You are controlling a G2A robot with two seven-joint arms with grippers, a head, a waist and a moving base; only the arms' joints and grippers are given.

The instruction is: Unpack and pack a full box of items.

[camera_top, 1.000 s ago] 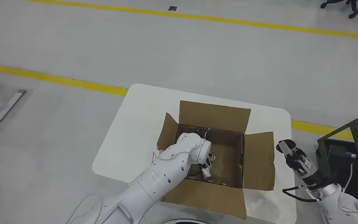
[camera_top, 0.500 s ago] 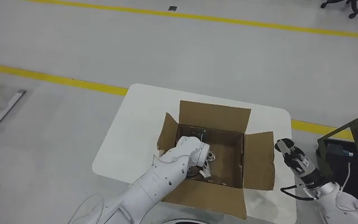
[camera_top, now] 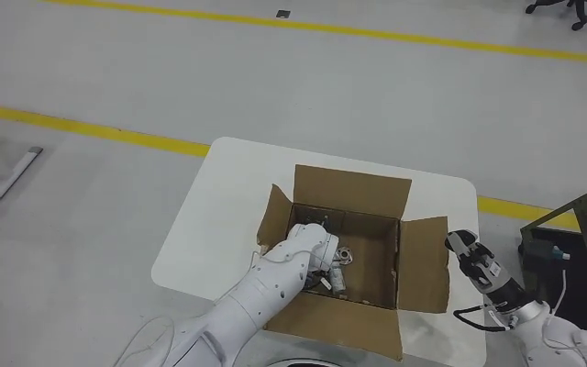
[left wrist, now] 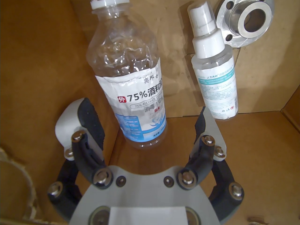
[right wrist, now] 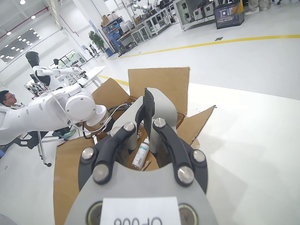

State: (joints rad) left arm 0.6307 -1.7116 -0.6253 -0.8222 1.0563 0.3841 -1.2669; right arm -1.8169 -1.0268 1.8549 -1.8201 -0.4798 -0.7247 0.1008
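left gripper (left wrist: 145, 113) hangs inside the brown cardboard box (camera_top: 353, 188), its fingers spread wide on either side of the base of a clear plastic bottle with a white cap (left wrist: 127, 71). it grips nothing, and i cannot tell whether the pads touch the bottle. the bottle lies on the box floor close to a wall. just beside it lies a small clear spray bottle with a white nozzle (left wrist: 214, 80), and near that a silver metal flange (left wrist: 246, 17). the box stands, flaps open, on the white rounded table (camera_top: 229, 211). right gripper (right wrist: 147, 99) hangs outside by a side flap, fingers pressed together on nothing. by my reading the unpacking is hardly begun: these three items sit in the box, none is lifted, and the repacking is all to come.
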